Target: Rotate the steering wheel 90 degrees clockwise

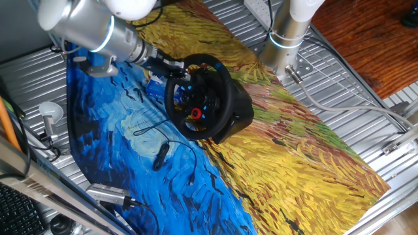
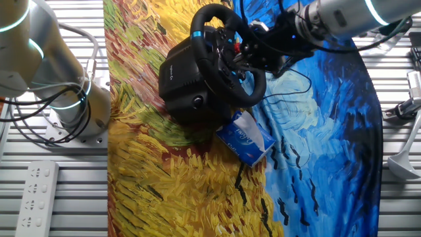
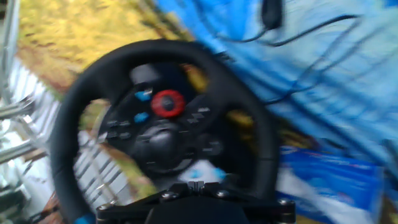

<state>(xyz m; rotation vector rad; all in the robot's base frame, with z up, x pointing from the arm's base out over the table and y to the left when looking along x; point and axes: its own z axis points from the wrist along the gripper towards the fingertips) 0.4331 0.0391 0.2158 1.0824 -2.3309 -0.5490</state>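
Claw point(image 1: 175, 67) up against the rim of the steering wheel point(image 1: 198, 96); whether its fingers are apart or clamped on the rim, I cannot tell.

The painted cloth point(image 1: 287, 163), half blue swirls and half yellow field, covers the ribbed metal table point(image 2: 72, 191), and the wheel sits near its middle on a bulky black base point(image 2: 181, 79), face tilted toward the blue half. The arm point(image 1: 91, 26) reaches in from that blue side and meets the rim at its upper edge; in the hand view the rim point(image 3: 155, 53) fills the picture, blurred, with the red knob point(image 3: 168, 103) at the hub. A blue box point(image 2: 247, 138) lies on the cloth touching the wheel's lower edge. A thin black cable point(image 1: 171, 145) with a small pod point(image 1: 160, 156) trails over the blue cloth, near the wheel. A white power strip point(image 2: 38, 197) lies on the bare table, well apart.
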